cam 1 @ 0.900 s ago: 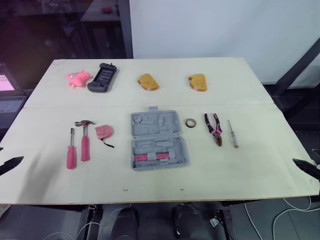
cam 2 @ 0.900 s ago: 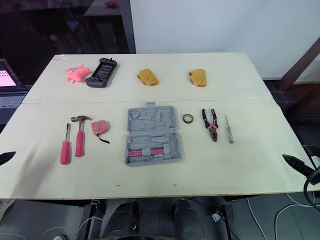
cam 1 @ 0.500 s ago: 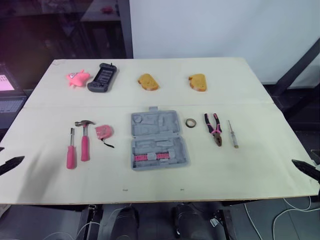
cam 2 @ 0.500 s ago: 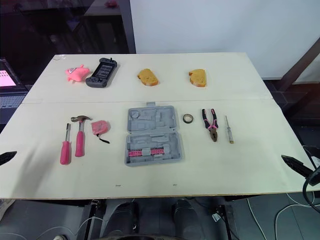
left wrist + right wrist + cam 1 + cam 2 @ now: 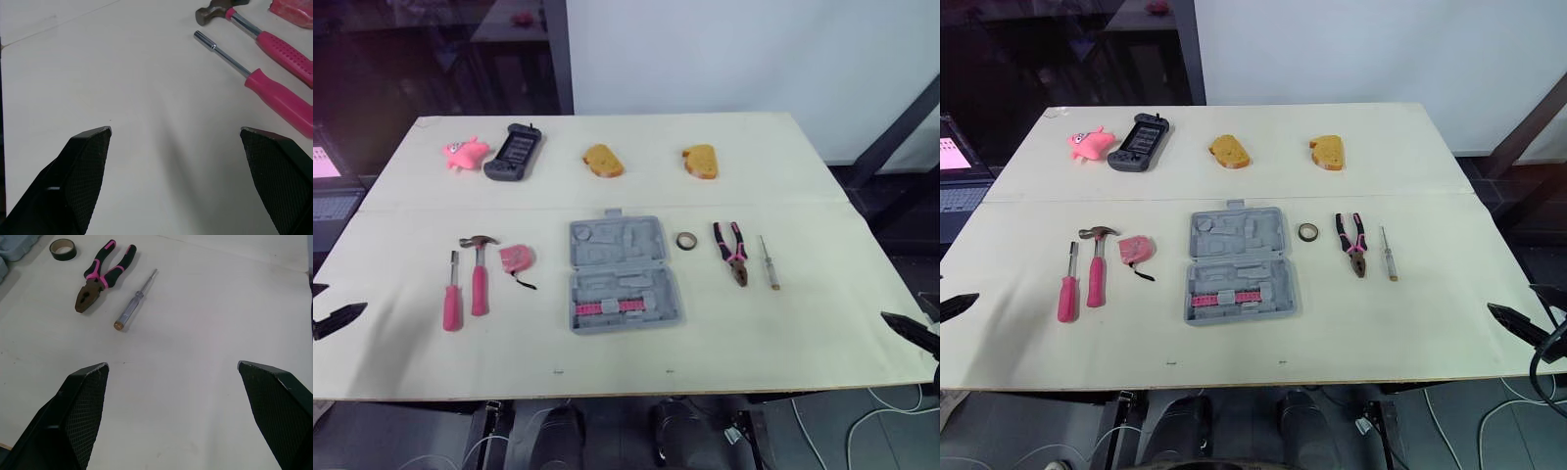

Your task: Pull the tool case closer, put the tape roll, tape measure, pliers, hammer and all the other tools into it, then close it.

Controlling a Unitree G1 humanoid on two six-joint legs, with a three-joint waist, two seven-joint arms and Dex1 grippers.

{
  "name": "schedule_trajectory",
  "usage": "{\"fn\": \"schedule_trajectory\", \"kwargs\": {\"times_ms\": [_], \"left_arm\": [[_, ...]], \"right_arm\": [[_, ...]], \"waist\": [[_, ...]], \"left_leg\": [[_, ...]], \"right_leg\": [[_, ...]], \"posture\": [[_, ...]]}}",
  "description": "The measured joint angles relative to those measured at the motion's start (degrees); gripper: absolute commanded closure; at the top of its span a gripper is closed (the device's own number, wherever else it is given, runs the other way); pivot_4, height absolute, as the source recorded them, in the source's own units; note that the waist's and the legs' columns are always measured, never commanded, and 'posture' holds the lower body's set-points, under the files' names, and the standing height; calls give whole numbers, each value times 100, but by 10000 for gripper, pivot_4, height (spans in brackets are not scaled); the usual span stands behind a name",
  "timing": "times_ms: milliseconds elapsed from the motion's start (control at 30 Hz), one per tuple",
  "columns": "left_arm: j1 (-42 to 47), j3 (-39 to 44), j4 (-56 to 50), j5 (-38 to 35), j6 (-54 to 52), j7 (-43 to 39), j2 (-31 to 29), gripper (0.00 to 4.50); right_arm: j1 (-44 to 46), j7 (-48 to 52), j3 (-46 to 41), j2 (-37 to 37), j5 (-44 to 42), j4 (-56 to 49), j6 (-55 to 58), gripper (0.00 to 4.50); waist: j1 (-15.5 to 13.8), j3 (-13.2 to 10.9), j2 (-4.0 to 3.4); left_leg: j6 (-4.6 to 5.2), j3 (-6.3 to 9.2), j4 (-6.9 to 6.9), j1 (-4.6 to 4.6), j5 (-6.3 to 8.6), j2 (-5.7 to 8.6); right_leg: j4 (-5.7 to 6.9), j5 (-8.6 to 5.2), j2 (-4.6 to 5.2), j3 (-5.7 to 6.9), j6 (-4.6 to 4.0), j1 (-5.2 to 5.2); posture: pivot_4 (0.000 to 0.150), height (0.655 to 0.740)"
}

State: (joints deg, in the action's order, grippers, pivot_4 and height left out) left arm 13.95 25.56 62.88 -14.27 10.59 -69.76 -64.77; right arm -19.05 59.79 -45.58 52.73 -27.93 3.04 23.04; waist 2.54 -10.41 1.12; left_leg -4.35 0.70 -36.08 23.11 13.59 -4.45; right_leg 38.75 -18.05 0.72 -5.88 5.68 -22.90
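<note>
Both pincers are empty w/ fingers spread wide: left gripper point(image 5: 174, 130) hangs at the worktop's point(image 5: 754, 186) left edge near the front corner, right gripper point(image 5: 172, 364) at the right edge near the front corner.

Tool case point(image 5: 622, 274) lies open flat mid-worktop, lid half toward the far edge, well back from the front edge. Hammer point(image 5: 479, 272) and pink-handled driver point(image 5: 452, 294) lie side by side toward the left edge, heads pointing to the far edge. Pliers point(image 5: 734, 253) sit right of the case, tape measure point(image 5: 517, 258) between hammer and case, slim screwdriver point(image 5: 770, 262) just beyond the pliers toward the right edge, tape roll point(image 5: 686, 240) between case and pliers. Along the far edge: black controller point(image 5: 515, 152), two bread-shaped pieces point(image 5: 603, 160), pink toy point(image 5: 464, 152); prob. not part of the job.

Step in hand, as I judge it: drag the case nearer, nothing packed yet.
- Bring both arms in and grip or hook the near half at its sides so it slides straight w/o twisting.
- Keep it flat so the lid doesn't flop.
- Mind the tape roll and tape measure close by each side.
- Stop short of the front edge.
</note>
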Motion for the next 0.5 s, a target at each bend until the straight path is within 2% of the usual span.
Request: {"fn": "schedule_trajectory", "kwargs": {"times_ms": [133, 267, 333, 367, 433, 500], "left_arm": [[-18, -59, -541, -54, -78, -108, 321, 703], [-387, -226, -2277, -384, -842, 38, 1143, 703], [-528, -478, -3470, -525, -1449, 468, 1768, 703], [-495, -749, -4046, -546, -1749, 752, 2143, 5802], [-402, -1124, -4615, -512, -2103, 1176, 2551, 12344], [-257, -1430, -4988, -397, -2460, 1591, 2851, 21801]], "right_arm": [[57, -180, 121, -235, -287, -604, 410, 0], [94, -604, 817, -402, -666, -2093, 1186, 0], [472, -1026, 1493, -558, -831, -2817, 1611, 0], [801, -1280, 1987, -669, -839, -3123, 1794, 2669], [1258, -1683, 2693, -812, -727, -3352, 2027, 8017], [1855, -2214, 3330, -1148, -405, -3244, 2190, 17209]], "waist": [[-7, 2, -4], [-8, 3, -3], [-8, 4, -2], [-11, 4, 2], [-18, 8, 12], [-13, 10, 21]], "left_leg": [[0, 0, -1, -1, 0, -1], [0, 0, -6, 0, 0, -5], [0, 0, -14, 0, 0, -6], [0, 2, -21, 4, 0, -5], [0, 7, -27, 6, 0, -5], [0, 11, -29, 7, 0, -3]], "right_leg": [[5, 1, 0, -1, 1, 2], [19, 1, -2, -4, 2, 1], [24, 2, -2, -5, 4, 2], [28, 3, -4, -5, 5, 1], [29, 3, -7, -4, 5, -1], [30, 3, -7, -3, 5, -1]], "posture": [[1500, 7400], [1500, 7400], [1500, 7400], [1500, 7400], [1500, 7400], [1500, 7400]]}}
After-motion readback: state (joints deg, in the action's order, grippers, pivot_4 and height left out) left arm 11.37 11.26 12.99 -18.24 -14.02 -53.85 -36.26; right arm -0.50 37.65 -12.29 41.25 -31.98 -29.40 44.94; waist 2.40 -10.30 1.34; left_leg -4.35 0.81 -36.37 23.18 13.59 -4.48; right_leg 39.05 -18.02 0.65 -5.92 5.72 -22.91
